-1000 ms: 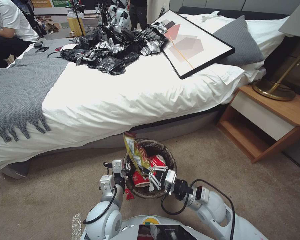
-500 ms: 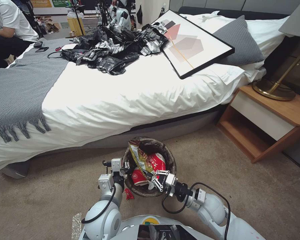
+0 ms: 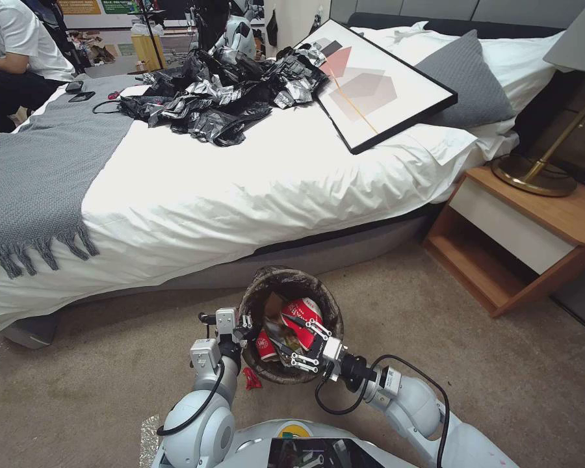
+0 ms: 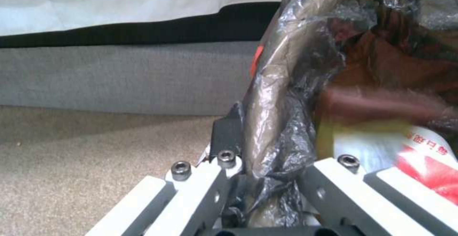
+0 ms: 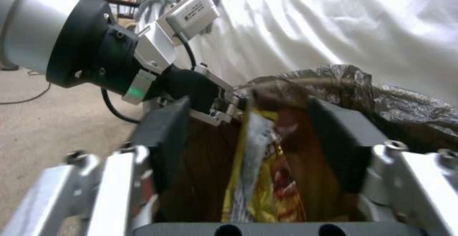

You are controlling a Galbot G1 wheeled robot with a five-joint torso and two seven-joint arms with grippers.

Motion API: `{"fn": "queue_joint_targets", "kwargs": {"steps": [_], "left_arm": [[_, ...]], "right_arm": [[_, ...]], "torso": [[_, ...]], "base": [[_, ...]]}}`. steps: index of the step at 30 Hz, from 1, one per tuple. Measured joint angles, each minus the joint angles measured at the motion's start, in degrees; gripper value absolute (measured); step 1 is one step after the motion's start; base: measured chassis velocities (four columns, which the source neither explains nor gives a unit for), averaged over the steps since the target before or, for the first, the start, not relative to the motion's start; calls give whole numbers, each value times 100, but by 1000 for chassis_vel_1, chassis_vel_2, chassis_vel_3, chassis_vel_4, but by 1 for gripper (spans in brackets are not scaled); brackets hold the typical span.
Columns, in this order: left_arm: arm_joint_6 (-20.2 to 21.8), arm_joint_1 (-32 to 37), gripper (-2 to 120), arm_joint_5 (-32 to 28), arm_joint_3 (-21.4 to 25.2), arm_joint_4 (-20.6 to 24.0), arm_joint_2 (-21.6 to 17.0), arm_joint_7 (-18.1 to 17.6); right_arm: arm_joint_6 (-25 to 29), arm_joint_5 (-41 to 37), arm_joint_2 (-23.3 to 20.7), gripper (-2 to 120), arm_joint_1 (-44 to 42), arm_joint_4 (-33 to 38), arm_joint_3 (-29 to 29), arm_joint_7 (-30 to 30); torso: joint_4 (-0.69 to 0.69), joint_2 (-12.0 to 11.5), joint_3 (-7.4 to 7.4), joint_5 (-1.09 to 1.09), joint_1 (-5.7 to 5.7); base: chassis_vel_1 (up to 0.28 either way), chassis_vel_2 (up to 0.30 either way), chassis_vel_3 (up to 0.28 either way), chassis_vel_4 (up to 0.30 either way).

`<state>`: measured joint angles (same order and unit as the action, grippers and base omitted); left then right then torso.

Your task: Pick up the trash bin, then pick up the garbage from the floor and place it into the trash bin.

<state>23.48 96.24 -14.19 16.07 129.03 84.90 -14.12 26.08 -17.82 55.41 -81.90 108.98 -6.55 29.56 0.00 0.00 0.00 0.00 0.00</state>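
The yellow foil snack wrapper [image 5: 260, 178], held upright above the rim a second ago, has been dropped into the small round bin with dark liner [image 3: 291, 279] on the near carpet. Red-and-white paper cups [image 3: 302, 313] are seen inside. Right gripper [image 3: 303, 344] spread apart, empty; left gripper [image 3: 242, 323] clamped on the left rim.

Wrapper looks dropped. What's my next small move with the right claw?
Probably lift the right claw straight up out of the trash bin. Its jaws stand open around the yellow wrapper, which lies inside beside a red cup; the left claw grips the rim.
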Motion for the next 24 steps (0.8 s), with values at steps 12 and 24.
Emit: {"fn": "queue_joint_targets", "kwargs": {"steps": [12,24], "left_arm": [[34,4,3,-19,12,0,-47,-4],[41,-23,3,-70,56,-24,-141,-4]], "right_arm": [[50,28,-9,100,-4,80,-50,9],[85,-110,300,100,-66,1157,-542,-707]], "torso": [[0,0,0,0,0],[0,0,0,-1,0]], "base": [[0,0,0,0],[0,0,0,0]]}}
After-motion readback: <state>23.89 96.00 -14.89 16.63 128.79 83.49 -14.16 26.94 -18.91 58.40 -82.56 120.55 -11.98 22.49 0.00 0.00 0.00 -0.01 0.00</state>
